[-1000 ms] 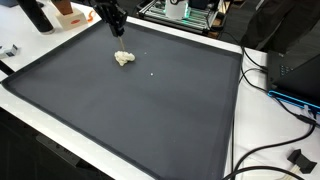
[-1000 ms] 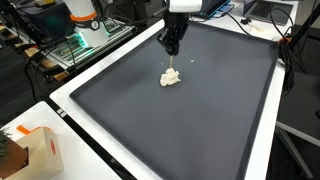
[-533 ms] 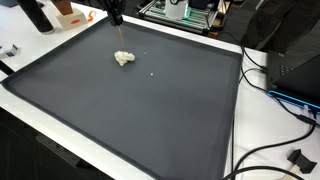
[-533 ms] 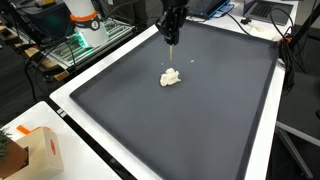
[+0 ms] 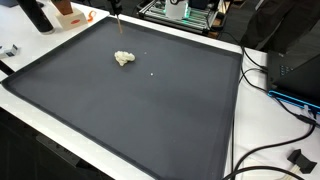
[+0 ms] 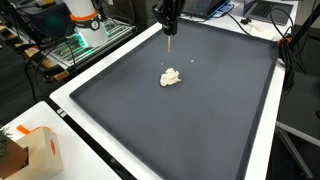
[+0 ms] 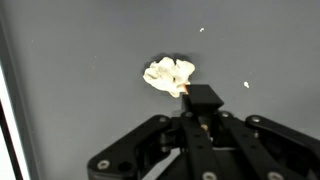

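A small crumpled cream-coloured lump (image 6: 171,77) lies on a large dark grey mat (image 6: 220,115), in the half of the mat nearer the robot and well in from every edge. Nothing touches it.

The wrist view, looking straight down, shows the lump (image 7: 168,76) up close, with folded, ragged lobes and tiny white specks (image 7: 246,84) scattered on the mat around it. The exterior views barely show these details. Only in the exterior views does a thin pale stick (image 6: 172,32) show, hanging straight down from the gripper (image 6: 171,22). In the wrist view just a small orange tip shows beside the lump.

The gripper hangs high above the lump, pointing straight down, its jaws closed on the top of the stick. The stick's lower end is clear of the lump. In an exterior view the gripper (image 5: 118,8) is nearly cut off by the top edge.

Beyond the mat, an exterior view shows a white table border, a metal frame lit green and an orange-and-white box (image 6: 40,150).
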